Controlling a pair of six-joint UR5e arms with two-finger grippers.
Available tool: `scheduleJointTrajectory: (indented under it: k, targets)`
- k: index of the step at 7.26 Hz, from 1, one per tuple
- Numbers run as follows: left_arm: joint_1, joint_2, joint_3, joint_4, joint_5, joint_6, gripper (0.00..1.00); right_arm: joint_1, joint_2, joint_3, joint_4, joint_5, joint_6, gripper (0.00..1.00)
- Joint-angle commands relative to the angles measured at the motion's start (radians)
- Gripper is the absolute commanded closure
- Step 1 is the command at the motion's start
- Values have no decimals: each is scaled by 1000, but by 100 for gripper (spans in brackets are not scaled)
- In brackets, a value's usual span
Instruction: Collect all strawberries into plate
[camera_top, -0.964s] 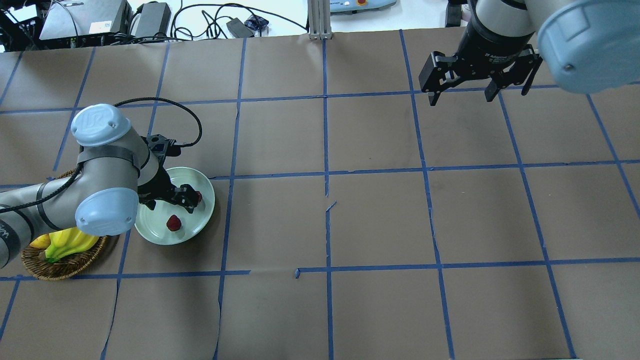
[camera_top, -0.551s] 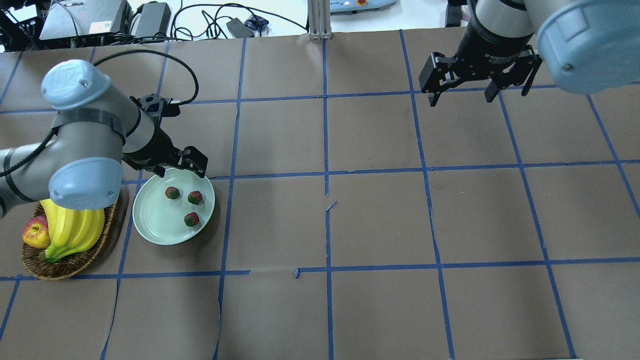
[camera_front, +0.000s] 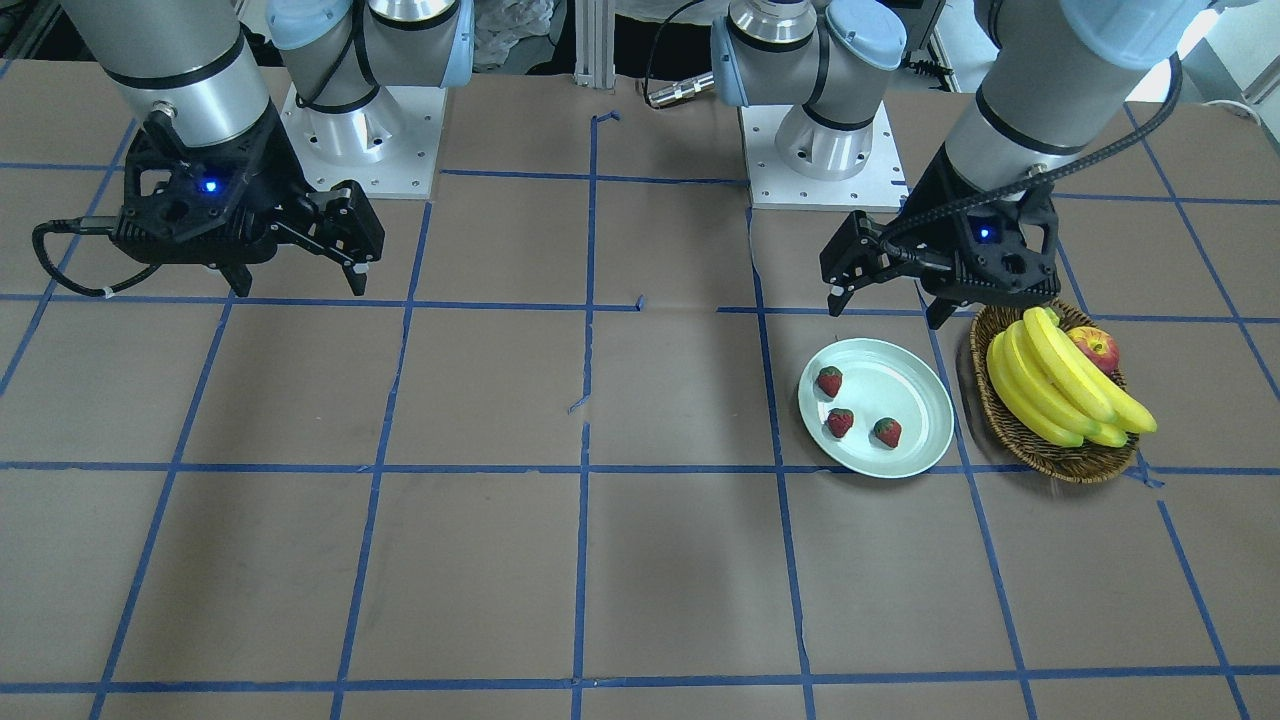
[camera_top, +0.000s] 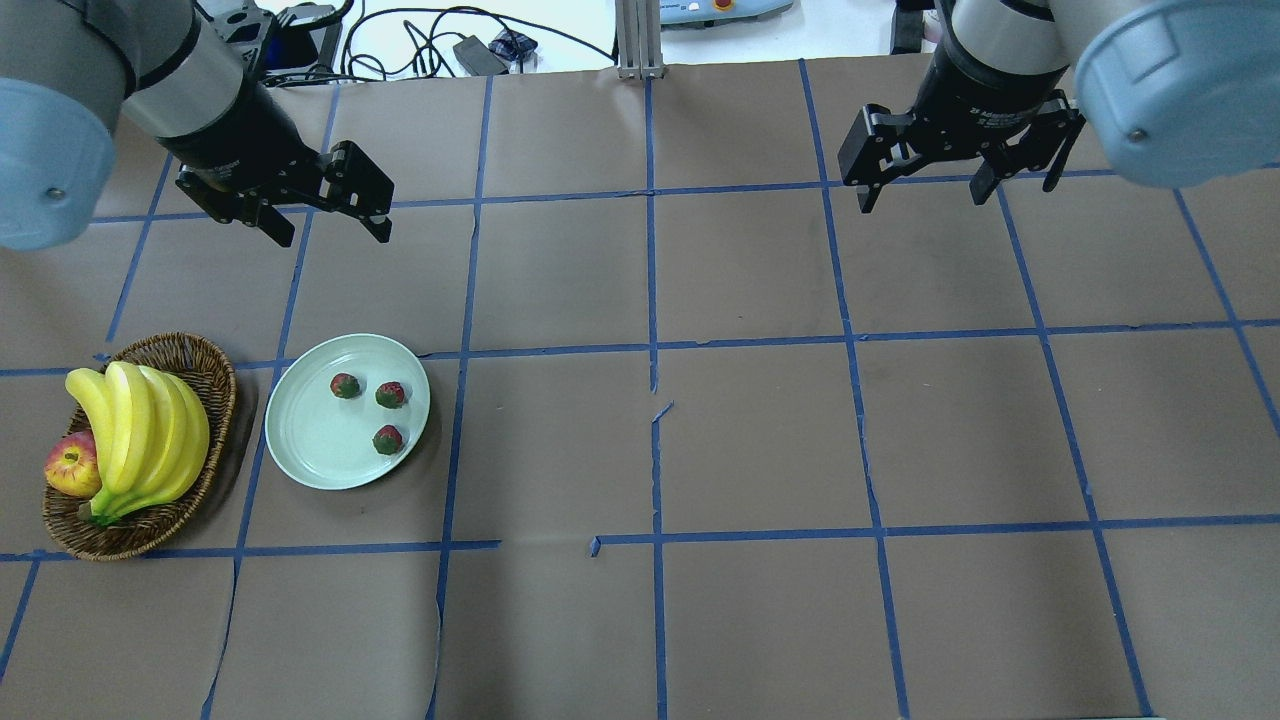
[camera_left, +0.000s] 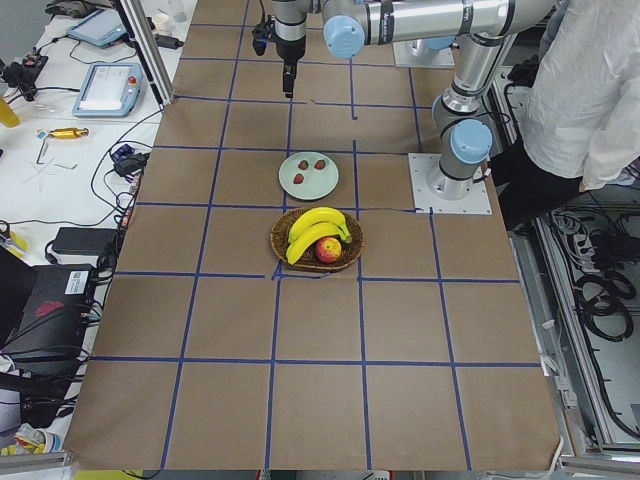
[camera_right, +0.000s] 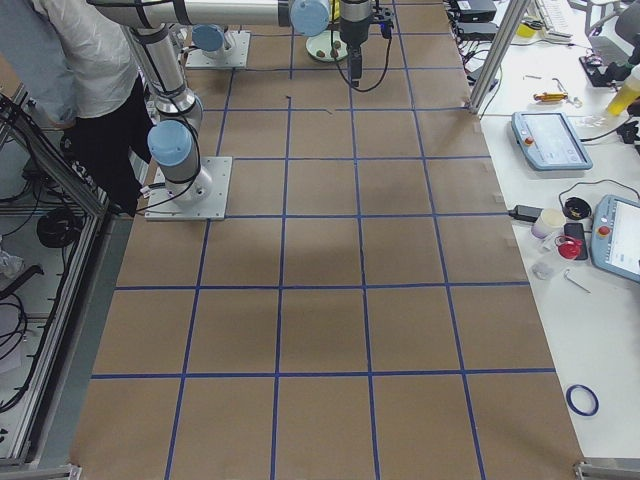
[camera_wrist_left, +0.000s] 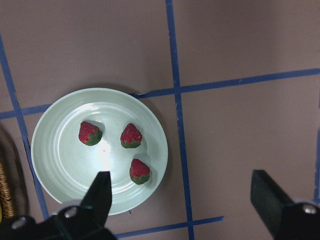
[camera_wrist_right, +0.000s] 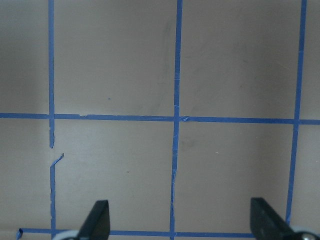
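Observation:
Three strawberries (camera_top: 345, 385) (camera_top: 390, 394) (camera_top: 387, 439) lie apart from each other on the right half of the pale green plate (camera_top: 315, 440). They also show in the front view (camera_front: 829, 381) (camera_front: 839, 422) (camera_front: 887, 432) and in the left wrist view (camera_wrist_left: 90, 133) (camera_wrist_left: 131, 136) (camera_wrist_left: 140, 171). My left gripper (camera_top: 333, 232) is open and empty, raised beyond the plate's far side. My right gripper (camera_top: 925, 200) is open and empty, high over the far right of the table.
A brown wicker basket (camera_top: 200, 350) stands just left of the plate and holds bananas (camera_top: 140, 430) and an apple (camera_top: 70, 468). Blue tape lines grid the brown table cover. Cables and boxes lie beyond the far edge.
My left gripper was low over the plate, with a strawberry at its fingers. It has let go, risen and drawn back to the far left. All three strawberries now show on the plate. The right arm has not moved.

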Motion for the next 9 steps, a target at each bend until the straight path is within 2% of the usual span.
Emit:
scheduleJointTrajectory:
  k: [1, 3, 4, 7, 9]
  targets:
    - [-40, 23, 35, -53, 14, -18, 3, 1, -3, -3, 2, 0, 1, 0]
    - [-54, 38, 25, -11, 51, -33, 4, 0, -7, -26, -1, 0, 1, 0]
    - [-54, 41, 11, 58, 44, -54, 3, 0, -10, -31, -1, 2, 3, 0]
    - [-54, 29, 9, 62, 73, -61, 3, 0, -9, -55, -4, 2, 7, 0]
    - [-56, 30, 17, 28, 76, -50, 2, 1, -10, -43, -48, 0, 12, 0]
